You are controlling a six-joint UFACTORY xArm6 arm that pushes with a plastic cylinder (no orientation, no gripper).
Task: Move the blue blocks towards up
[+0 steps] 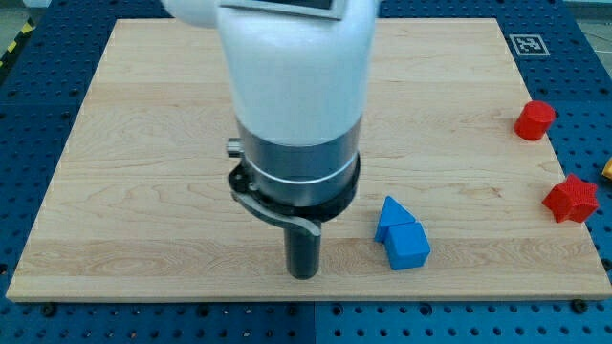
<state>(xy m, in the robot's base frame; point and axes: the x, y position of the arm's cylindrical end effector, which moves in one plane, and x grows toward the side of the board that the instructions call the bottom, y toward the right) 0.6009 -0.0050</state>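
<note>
Two blue blocks lie together on the wooden board near the view's bottom, right of centre. The upper one is a blue triangular block (391, 216). The lower one is a blue cube-like block (408, 247), touching it. My tip (303, 275) is a dark rod end resting on the board to the left of the blue blocks, roughly level with the lower one and apart from both. The white and grey arm body (296, 96) hides the board's middle.
A red cylinder-like block (535, 119) and a red star-shaped block (571, 199) lie on the board at its right edge. A small yellow piece (607, 170) shows at the view's right edge. A marker tag (528, 44) sits top right.
</note>
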